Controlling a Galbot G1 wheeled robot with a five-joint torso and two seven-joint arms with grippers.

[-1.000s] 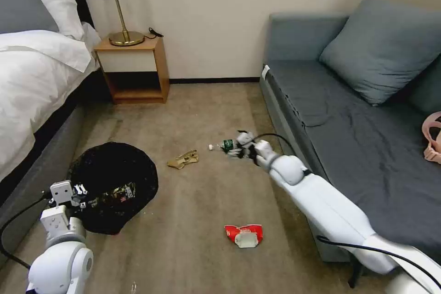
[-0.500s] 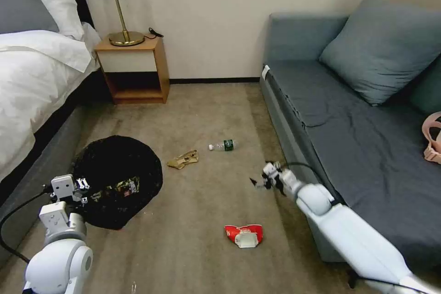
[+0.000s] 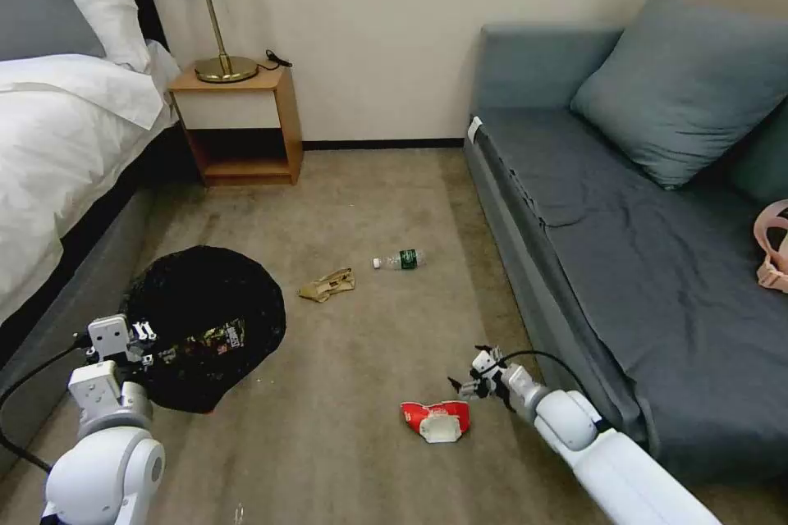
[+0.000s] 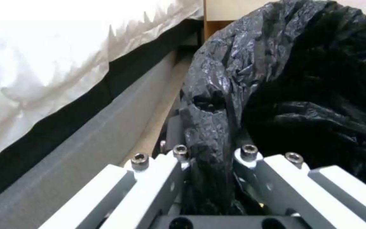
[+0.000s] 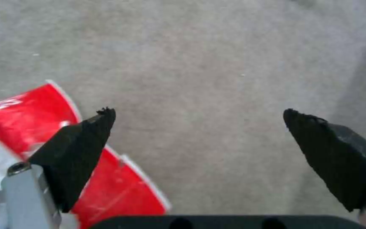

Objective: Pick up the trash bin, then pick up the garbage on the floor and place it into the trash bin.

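Black bag rim (image 4: 210,127) pinched in our left gripper (image 4: 210,152) steadies the trash bin (image 3: 205,320); right gripper (image 3: 474,377) hovers wide open, empty, beside the red-and-white wrapper (image 3: 437,420).

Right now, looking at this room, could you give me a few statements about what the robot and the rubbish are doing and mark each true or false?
1. The left gripper is clamped on the black-lined rim of the trash bin. True.
2. The right gripper is carrying the small bottle. False: it is open with nothing in it, and the bottle lies on the carpet near the sofa.
3. The right gripper is just beside the red-and-white wrapper. True.
4. The tan paper is already inside the bin. False: it lies on the carpet between the bin and the bottle.
5. A shiny snack wrapper lies inside the bin. True.
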